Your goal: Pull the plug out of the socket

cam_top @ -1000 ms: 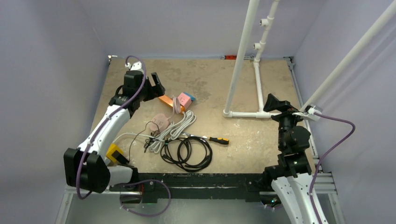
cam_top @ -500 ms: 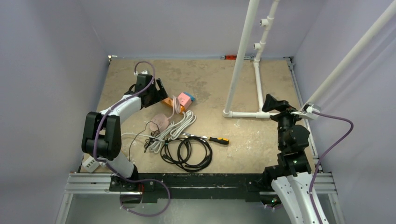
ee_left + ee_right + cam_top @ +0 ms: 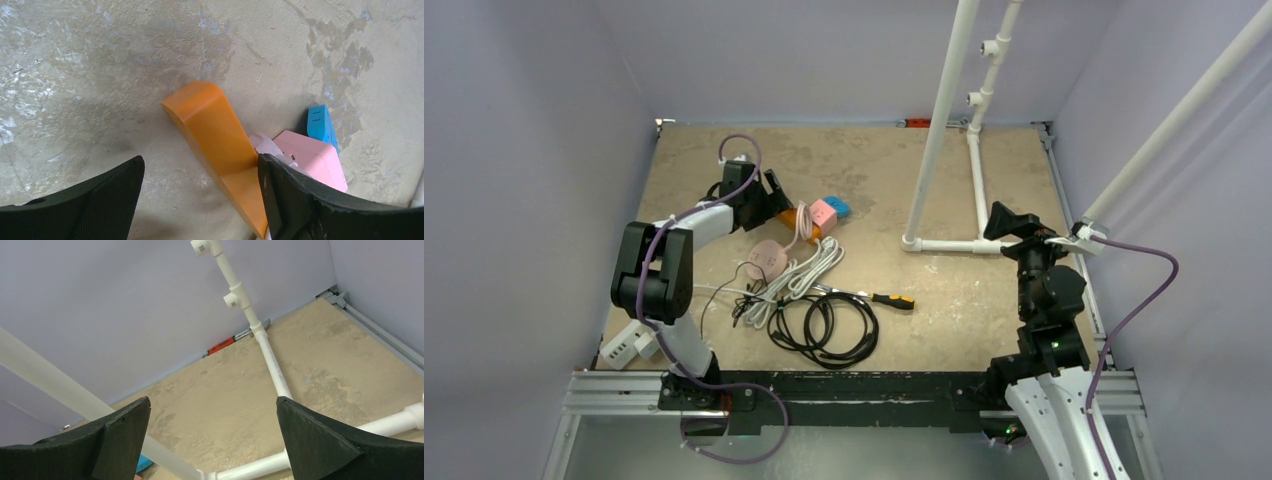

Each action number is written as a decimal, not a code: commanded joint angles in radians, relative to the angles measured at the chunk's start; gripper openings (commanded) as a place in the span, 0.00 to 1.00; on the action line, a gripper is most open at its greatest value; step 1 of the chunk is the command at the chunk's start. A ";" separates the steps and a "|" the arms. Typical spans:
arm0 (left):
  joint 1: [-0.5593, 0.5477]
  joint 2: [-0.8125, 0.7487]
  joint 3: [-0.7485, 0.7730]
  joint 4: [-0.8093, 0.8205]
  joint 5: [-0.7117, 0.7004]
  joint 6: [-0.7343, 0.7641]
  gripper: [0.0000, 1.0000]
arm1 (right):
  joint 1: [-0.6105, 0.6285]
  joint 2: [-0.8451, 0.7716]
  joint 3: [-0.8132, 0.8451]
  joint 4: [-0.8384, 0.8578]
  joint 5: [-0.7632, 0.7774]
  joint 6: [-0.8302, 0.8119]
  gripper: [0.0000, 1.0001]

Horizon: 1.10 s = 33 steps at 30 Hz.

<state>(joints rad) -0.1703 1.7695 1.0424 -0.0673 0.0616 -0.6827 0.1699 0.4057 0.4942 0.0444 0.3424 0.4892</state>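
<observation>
Nothing was pulled yet: the pink plug (image 3: 312, 160) sat against the orange socket (image 3: 215, 135) mid-table. The left gripper (image 3: 200, 167) gaped wide astride the socket (holding nothing), and the right gripper (image 3: 212, 410) hung wide and idle.

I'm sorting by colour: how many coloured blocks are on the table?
3, clustered left of centre: orange block leftmost, pink block beside it, blue block just beyond the pink. Others may be hidden.

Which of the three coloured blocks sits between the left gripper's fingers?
The long orange block; the pink block and the blue block lie off to its side.
</observation>
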 commanded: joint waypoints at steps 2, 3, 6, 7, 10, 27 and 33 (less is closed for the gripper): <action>0.008 -0.013 -0.006 0.102 0.030 -0.045 0.81 | -0.001 0.008 0.030 0.012 -0.026 -0.017 0.99; 0.008 -0.020 -0.012 0.111 0.032 -0.047 0.81 | -0.001 0.011 0.029 0.014 -0.027 -0.017 0.99; 0.009 -0.031 -0.016 0.119 0.031 -0.048 0.81 | -0.001 0.018 0.023 0.023 -0.036 -0.014 0.99; 0.009 -0.031 -0.016 0.120 0.029 -0.048 0.81 | -0.001 0.020 0.023 0.024 -0.038 -0.014 0.99; 0.009 -0.019 -0.016 0.116 0.026 -0.053 0.81 | -0.001 0.027 0.020 0.027 -0.040 -0.012 0.99; 0.009 0.090 0.064 0.036 0.058 0.029 0.67 | -0.001 0.046 0.023 0.035 -0.053 -0.015 0.99; 0.006 0.138 0.101 0.026 0.158 0.079 0.58 | 0.000 0.044 0.032 0.007 -0.053 -0.019 0.99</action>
<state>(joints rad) -0.1661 1.8656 1.0966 -0.0036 0.1471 -0.6674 0.1699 0.4515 0.4942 0.0452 0.2962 0.4892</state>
